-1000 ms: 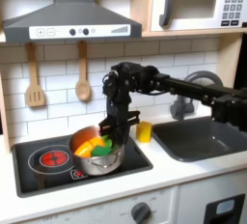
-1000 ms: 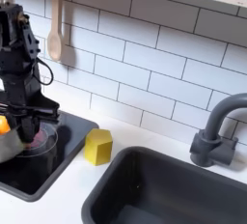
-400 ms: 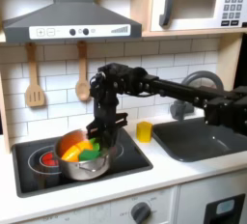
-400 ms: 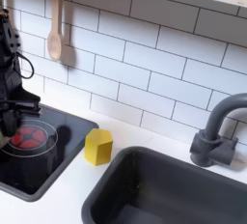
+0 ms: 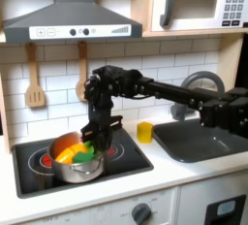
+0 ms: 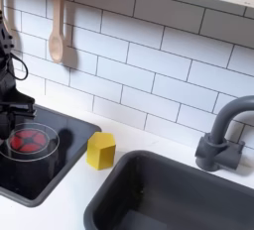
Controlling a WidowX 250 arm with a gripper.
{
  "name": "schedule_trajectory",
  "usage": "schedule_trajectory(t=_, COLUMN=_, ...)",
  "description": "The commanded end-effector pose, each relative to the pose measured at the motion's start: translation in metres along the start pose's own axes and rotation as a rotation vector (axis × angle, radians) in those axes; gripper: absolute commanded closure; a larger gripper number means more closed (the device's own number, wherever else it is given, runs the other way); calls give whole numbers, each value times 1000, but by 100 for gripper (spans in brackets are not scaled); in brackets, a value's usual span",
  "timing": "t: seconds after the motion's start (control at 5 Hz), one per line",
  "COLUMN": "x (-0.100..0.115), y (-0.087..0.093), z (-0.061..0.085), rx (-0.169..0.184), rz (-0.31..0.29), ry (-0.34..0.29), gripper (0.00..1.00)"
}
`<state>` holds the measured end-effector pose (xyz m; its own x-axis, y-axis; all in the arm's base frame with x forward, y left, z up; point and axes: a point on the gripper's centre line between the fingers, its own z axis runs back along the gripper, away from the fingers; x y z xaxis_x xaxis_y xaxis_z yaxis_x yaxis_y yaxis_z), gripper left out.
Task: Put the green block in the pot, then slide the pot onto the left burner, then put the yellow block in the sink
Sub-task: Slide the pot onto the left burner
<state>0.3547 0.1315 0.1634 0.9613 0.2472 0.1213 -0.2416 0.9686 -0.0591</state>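
Gripper [image 5: 94, 135] clamps the pot [image 5: 77, 161] rim, green block [image 5: 86, 153] inside. Keep the drag low and level until centred on the left burner [image 5: 48, 157].

Silver pot [image 5: 77, 163] holds green block [image 5: 86, 154]; yellow block [image 6: 100, 150] beside black cooktop [image 6: 45, 170] with red spiral.

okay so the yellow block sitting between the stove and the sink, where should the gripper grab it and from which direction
Probably from above, jaws closing on two opposite upright faces of the yellow block. It stands upright on the white counter, apart from the cooktop and sink, so nothing blocks its sides.
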Motion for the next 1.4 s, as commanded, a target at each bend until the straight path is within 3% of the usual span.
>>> schedule_trajectory(t=0.0, x=11, y=6, z=1, rx=2, rz=10, ry=-2, gripper=100)
schedule_trajectory(t=0.4, x=27, y=12, z=6, rx=6, rz=18, ry=-14, gripper=100)
schedule_trajectory(t=1.2, x=29, y=28, z=2, rx=15, rz=36, ry=-2, gripper=100)
